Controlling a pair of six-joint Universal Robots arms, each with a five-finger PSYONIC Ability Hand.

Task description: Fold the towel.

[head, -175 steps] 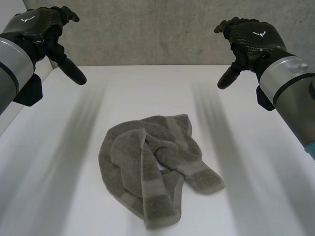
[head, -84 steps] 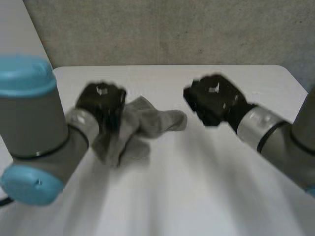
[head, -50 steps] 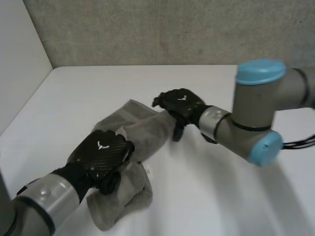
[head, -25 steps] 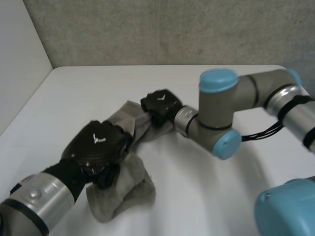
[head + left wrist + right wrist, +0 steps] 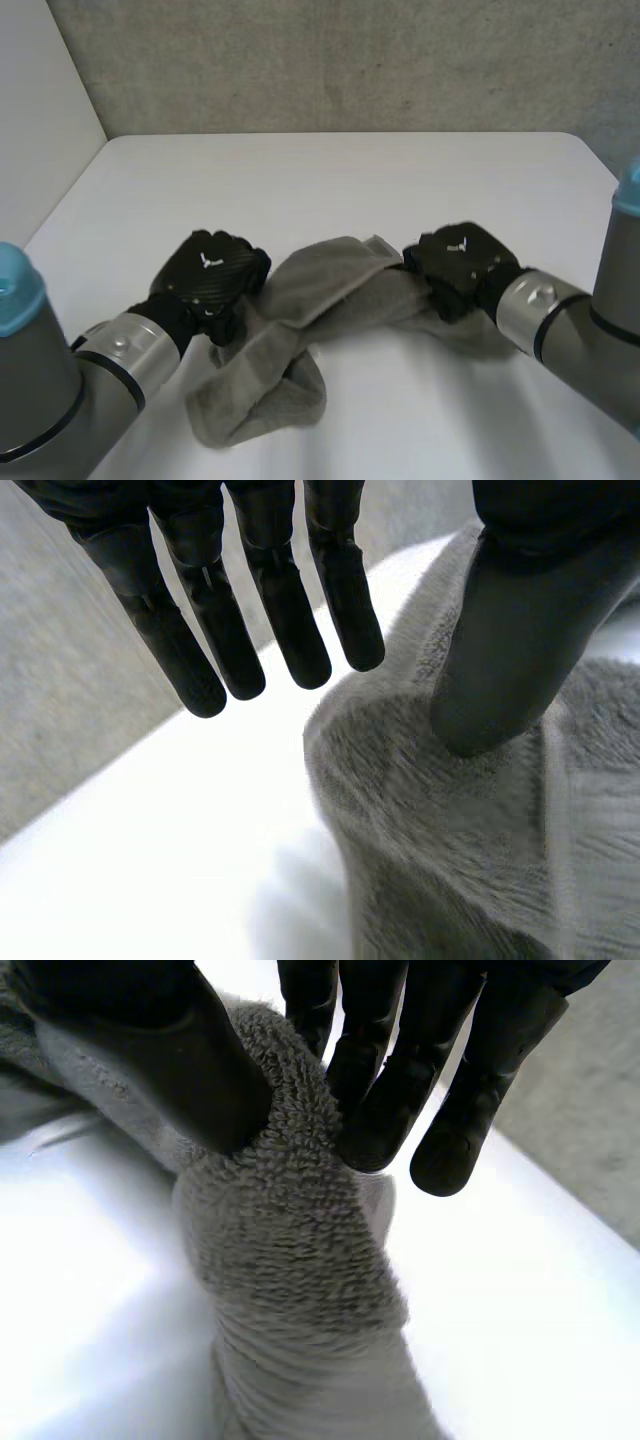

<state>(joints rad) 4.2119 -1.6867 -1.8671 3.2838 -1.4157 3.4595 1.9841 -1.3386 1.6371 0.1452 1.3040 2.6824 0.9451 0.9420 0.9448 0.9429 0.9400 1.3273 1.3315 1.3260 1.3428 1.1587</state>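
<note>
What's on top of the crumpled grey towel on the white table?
The black left hand rests its thumb on one end of the grey towel, fingers straight beside it. The black right hand pinches a fold at the other end. Anything beneath is covered.

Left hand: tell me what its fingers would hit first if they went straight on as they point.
Probably the bare table, just beside the towel edge. The left hand points its straight fingers past it, though depth is unclear.

Towel [image 5: 300,330] on table [image 5: 330,180]; left hand [image 5: 212,280] at its left edge, right hand [image 5: 462,262] at right end.
</note>
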